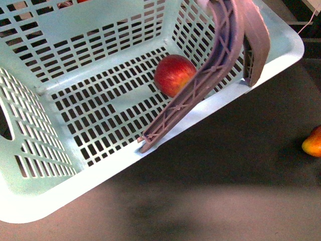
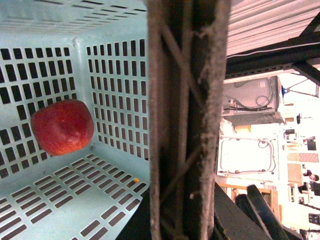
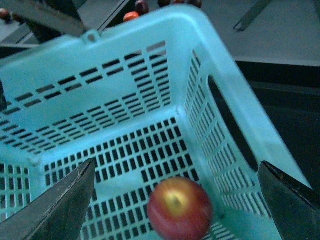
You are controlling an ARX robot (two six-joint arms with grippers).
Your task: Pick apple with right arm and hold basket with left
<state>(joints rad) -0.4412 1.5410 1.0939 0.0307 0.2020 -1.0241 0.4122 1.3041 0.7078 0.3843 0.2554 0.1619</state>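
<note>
One apple point(image 1: 174, 74) lies in the basket point(image 1: 75, 186), dark tabletop point(image 1: 225, 165) beside it.

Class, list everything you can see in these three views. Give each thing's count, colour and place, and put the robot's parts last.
Basket: one, pale turquoise, on the table, filling most of the front view.
Apple: one, red with a yellowish patch, on the basket floor by a wall.
Yellow-orange fruit: one, on the table to the right of the basket.
Small fruits: a few, red and dark, on the table beyond the basket.
Table: one, dark.
Right gripper: one, dark fingers, open above the apple.
Left gripper: one, two mauve-grey fingers, on the basket's right rim; one finger fills the left wrist view.
</note>
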